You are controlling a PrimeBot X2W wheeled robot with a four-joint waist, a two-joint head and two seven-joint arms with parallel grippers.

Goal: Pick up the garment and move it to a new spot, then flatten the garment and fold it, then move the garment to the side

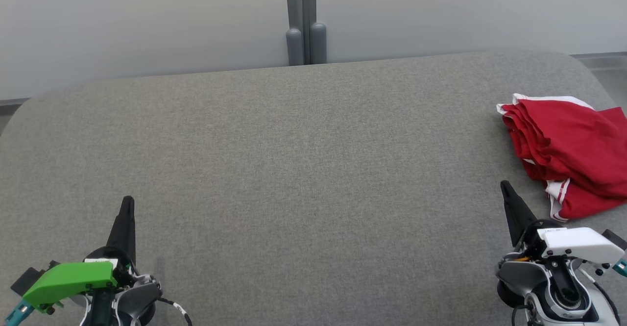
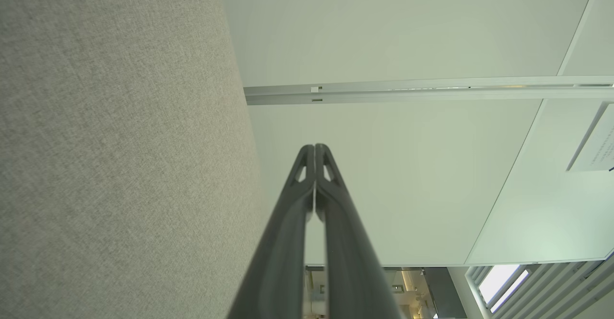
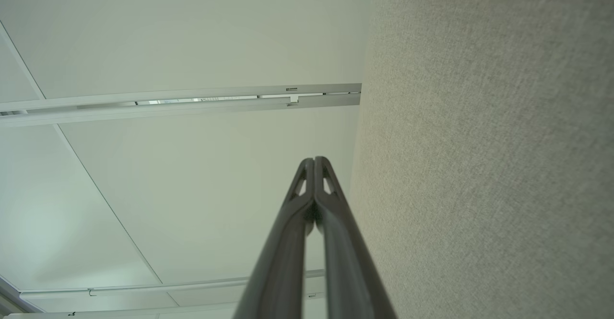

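Grey woven cloth covers the counter [image 1: 303,169], from the near edge to its rounded far corners.

Near left: your left gripper [image 1: 128,204] sits low over the near-left corner, fingers pointing away from you. In the left wrist view the jaws are closed tip to tip with nothing between them. It is well apart from the garment.

Near right: your right gripper [image 1: 505,188] is in the same pose. In the right wrist view its jaws are also closed and empty. Its tip is near the garment's near hem but not touching it.

Mid-depth, far right: the garment [image 1: 568,149] is red with white trim. It lies on the counter in a loose, creased stack of layers, not flat. Its right side runs out of the head view, so you cannot tell how close it lies to the counter's right edge.

Far: pale wall panels [image 1: 147,22] and a grey post [image 1: 306,22] stand behind the counter's far edge.

Judgement: neither arm has hold of the garment. The layout alone does not show whether this pile awaits pick-up or is a finished fold set aside.

Risks if you reach now:
1. With the jaws shut, a descent would only prod the cloth and bunch it further.
2. A pinch on the top layer alone would probably peel the stack open, leaving the rest trailing.
3. Going too deep could catch the counter's own cover.
4. A shove to the right could slide the garment off the edge you cannot see.
5. Your left arm must cross the whole counter, so the arms may crowd each other at the right.
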